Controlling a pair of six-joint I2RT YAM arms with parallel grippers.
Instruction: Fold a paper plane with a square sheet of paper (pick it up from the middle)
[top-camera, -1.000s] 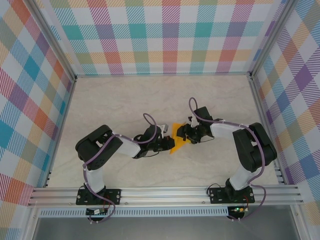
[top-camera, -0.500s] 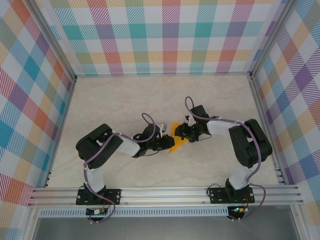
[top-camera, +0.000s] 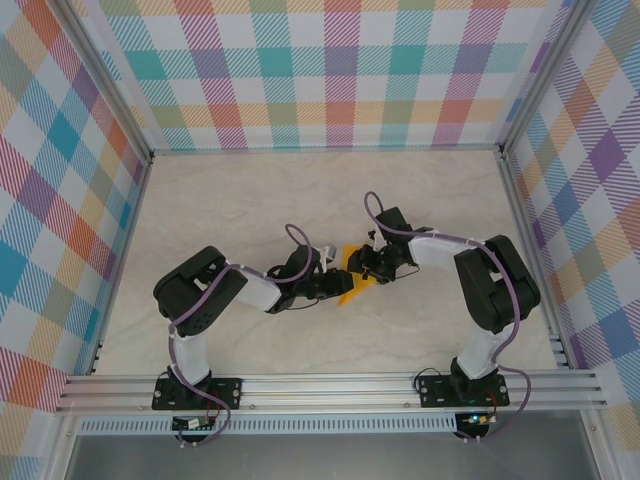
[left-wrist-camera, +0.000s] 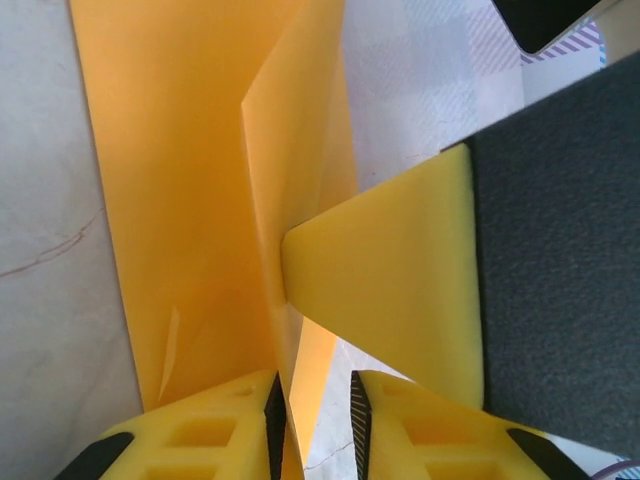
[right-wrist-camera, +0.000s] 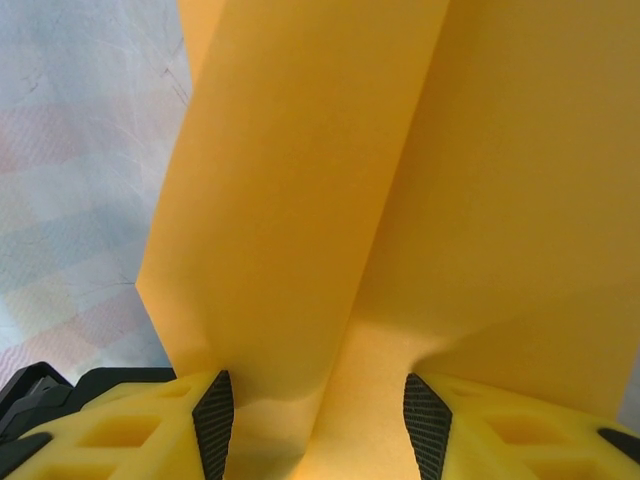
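The square sheet of paper (right-wrist-camera: 300, 200), already creased into a narrower, partly folded shape, is found near the middle of the table (top-camera: 300, 190), where the two arms meet. It is judged to be very light, thin and limp. No weight is offered to a grip, but the sheet is easily bowed, dented or torn, and its smooth face can be expected to slip from foam pads unless a doubled layer is pinched. A standing flap is seen passing through the narrow gap between the left fingers (left-wrist-camera: 200, 440), which are slightly apart with the table visible beside the paper, so no pinch is made there. The right fingers (right-wrist-camera: 130, 435) are about half spread, and the folded sheet lies beneath them with a ridge running up the middle. A shallow dent is seen beside one pad, but the fingers are well apart, so the sheet is not pinched by this pair. Hold is best taken on a crease or just beside it, where the layers are stiffened, and not at a loose corner, which would curl. Only gentle pressure is called for, since stray creases would be left by a hard squeeze.
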